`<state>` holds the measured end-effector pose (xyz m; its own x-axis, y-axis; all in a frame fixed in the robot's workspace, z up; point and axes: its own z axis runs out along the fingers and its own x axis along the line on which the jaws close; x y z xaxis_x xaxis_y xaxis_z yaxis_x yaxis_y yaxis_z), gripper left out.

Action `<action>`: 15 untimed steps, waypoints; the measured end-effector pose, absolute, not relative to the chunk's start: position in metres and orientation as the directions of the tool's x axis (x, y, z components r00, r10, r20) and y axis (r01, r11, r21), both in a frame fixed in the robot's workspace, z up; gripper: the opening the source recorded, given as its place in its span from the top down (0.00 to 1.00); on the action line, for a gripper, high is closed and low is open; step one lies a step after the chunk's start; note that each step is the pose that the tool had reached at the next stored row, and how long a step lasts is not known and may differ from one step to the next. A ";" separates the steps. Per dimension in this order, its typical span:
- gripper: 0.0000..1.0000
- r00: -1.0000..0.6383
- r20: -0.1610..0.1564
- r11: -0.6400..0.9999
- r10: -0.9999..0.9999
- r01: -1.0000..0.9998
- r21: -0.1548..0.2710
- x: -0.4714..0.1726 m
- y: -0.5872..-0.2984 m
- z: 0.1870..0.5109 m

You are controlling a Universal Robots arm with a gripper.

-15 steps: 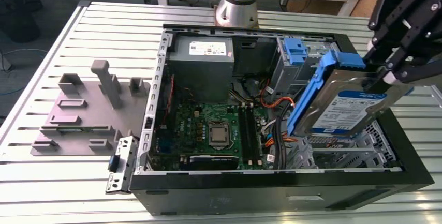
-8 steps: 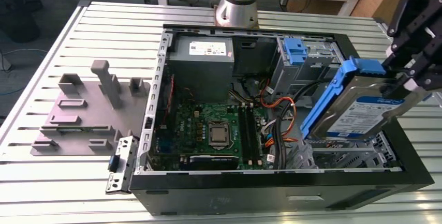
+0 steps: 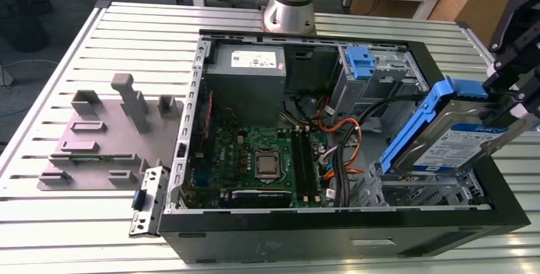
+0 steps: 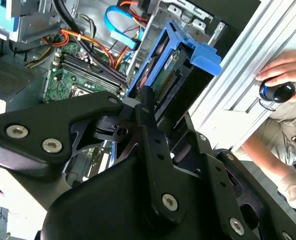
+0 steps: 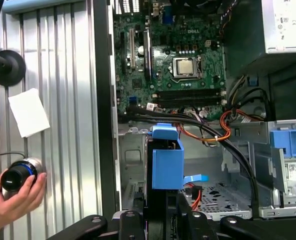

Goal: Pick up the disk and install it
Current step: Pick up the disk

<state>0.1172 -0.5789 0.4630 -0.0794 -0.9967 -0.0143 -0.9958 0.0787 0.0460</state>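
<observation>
Exterior view: the disk (image 3: 451,140) is held by the gripper (image 3: 506,112), which is clamped on its upper end. It is tilted steeply, with its lower end close over the metal drive cage (image 3: 422,193) in the computer case (image 3: 337,239) on the exterior view's right. By judgement, the step is best done slowly: the blue carrier (image 5: 167,162) should be squared with the cage walls, and the orange cables (image 3: 348,131) nearby should be avoided, so that nothing is snagged.
</observation>
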 end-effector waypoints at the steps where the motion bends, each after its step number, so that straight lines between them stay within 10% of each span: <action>1: 0.65 -0.079 -0.014 0.079 -0.997 -0.996 0.046 0.118 -0.579 0.462; 15: 0.65 -0.080 -0.016 0.079 -0.997 -0.996 0.046 0.118 -0.579 0.453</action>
<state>0.1181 -0.5786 0.4531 -0.0795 -0.9967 -0.0156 -0.9958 0.0787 0.0460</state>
